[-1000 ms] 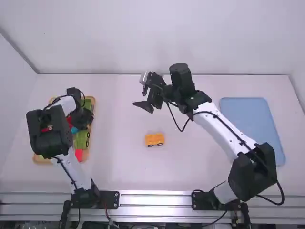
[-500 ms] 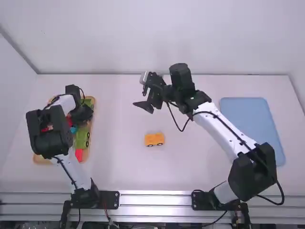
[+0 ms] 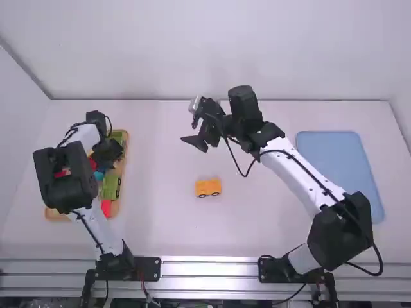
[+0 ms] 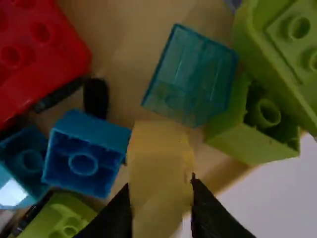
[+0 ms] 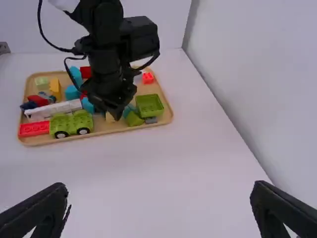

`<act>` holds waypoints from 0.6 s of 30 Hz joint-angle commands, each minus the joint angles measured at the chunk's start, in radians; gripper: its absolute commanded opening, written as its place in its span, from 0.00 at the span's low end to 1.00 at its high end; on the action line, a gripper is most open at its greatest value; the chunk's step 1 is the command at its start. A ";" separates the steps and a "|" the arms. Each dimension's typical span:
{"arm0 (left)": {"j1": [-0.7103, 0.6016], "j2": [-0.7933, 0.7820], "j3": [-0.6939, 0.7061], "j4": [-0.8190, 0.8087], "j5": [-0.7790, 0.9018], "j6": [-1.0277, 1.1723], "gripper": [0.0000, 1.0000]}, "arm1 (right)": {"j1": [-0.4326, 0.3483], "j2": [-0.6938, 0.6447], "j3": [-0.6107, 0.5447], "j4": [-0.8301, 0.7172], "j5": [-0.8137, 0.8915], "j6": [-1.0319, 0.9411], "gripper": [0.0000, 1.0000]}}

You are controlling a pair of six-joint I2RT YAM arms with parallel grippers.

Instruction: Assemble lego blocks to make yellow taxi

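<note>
On the middle of the table in the high view rests an orange-yellow block car (image 3: 207,187) with dark wheels. My left gripper (image 3: 108,160) is low over the wooden tray of bricks. In the left wrist view, my left gripper (image 4: 161,201) has a yellow block (image 4: 161,166) between its fingers, which are partly open, with blue and teal bricks close by. The right wrist view shows this yellow block (image 5: 110,117) at the left gripper's tips. Beyond the car hangs my right gripper (image 3: 195,124), wide apart and holding nothing.
The wooden tray (image 5: 99,133) at the far left holds a green wheeled base (image 5: 71,124), a green brick (image 5: 149,105), red bricks (image 4: 37,54), a teal brick (image 4: 190,74) and a blue brick (image 4: 84,153). A blue tray (image 3: 340,167) lies at the right.
The left gripper has shifted slightly over the tray, away from the camera and then a little left. The right arm and the car stand practically as before.
</note>
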 commanded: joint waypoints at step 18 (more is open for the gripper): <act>0.012 -0.022 -0.066 0.091 -0.021 0.128 0.51 | 0.000 0.002 0.032 -0.002 -0.002 0.003 0.98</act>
